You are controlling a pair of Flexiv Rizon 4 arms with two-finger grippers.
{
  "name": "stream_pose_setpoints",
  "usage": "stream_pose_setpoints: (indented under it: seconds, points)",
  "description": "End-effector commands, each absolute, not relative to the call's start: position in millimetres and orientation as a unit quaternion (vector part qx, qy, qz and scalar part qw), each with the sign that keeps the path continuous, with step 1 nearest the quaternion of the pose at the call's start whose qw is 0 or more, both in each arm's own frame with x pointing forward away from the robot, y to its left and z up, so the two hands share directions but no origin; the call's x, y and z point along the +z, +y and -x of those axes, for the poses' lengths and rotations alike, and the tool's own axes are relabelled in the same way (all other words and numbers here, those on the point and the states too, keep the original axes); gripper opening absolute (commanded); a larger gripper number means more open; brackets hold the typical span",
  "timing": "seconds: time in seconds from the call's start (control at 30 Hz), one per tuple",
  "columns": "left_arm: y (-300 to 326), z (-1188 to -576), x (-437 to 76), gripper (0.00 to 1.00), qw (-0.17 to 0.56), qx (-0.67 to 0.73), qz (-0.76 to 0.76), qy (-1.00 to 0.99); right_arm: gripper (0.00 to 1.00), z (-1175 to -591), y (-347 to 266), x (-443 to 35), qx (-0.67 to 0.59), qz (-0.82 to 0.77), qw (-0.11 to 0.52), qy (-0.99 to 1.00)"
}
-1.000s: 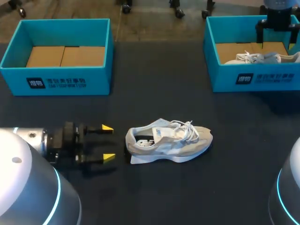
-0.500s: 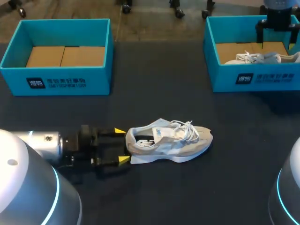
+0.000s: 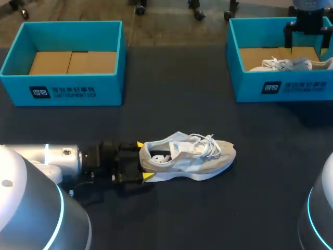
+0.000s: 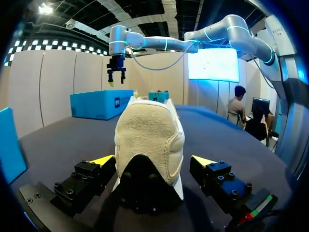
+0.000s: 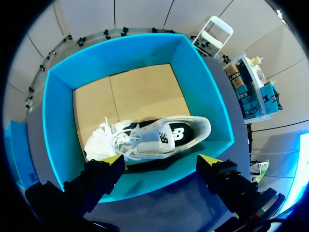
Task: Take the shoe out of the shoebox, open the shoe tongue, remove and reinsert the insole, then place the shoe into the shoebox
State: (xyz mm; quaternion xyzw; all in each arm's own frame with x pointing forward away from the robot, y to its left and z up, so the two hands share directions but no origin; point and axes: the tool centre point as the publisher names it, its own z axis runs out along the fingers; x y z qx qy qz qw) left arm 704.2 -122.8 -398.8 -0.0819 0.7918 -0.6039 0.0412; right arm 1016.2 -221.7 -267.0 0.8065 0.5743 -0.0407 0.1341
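Beige shoe [image 3: 187,159] out on the desk [image 3: 171,219], upright on its sole, heel left, toe right.
White laces loose, dark insole showing; white shoe [image 5: 145,137] lies in the right shoebox [image 3: 281,88], left shoebox [image 3: 62,91] open-topped, cardboard floor showing.

Dark table [image 3: 177,104], open teal shoebox [image 3: 62,91] at its far left, second teal shoebox [image 3: 291,86] at its far right, beige sneaker [image 3: 190,156] standing near the middle, toe towards the right.
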Motion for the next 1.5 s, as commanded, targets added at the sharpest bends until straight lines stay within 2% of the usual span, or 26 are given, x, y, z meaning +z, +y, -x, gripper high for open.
stream_pose_setpoints:
  seconds: [0.03,0.73,0.77,0.8,0.83,0.87,1.5]
  points:
    - [-131.9,-710.2,-406.2,1.00,0.040,-0.599,0.082,0.796,1.00,-1016.2,-221.9,-266.8,-0.041,-0.806,0.134,0.575]
    - [-141.7,-714.7,-421.7,1.00,0.023,-0.585,0.066,0.808,1.00,-1016.2,-221.9,-266.8,-0.041,-0.806,0.134,0.575]
    - [-140.9,-714.8,-421.7,0.89,0.021,-0.586,0.065,0.808,1.00,-1016.2,-221.9,-266.8,-0.041,-0.806,0.134,0.575]
    - [-140.0,-715.1,-421.6,0.49,0.020,-0.585,0.065,0.808,1.00,-1016.2,-221.9,-266.8,-0.041,-0.806,0.134,0.575]
    - [-139.0,-715.5,-420.8,0.32,0.020,-0.586,0.064,0.808,1.00,-1016.2,-221.9,-266.8,-0.041,-0.806,0.134,0.575]
    - [-138.1,-715.8,-420.4,0.00,0.019,-0.586,0.062,0.808,1.00,-1016.2,-221.9,-266.8,-0.041,-0.806,0.134,0.575]
    - [-117.7,-716.1,-419.6,0.00,-0.002,-0.576,0.039,0.817,1.00,-1016.2,-221.9,-266.8,-0.041,-0.806,0.134,0.575]
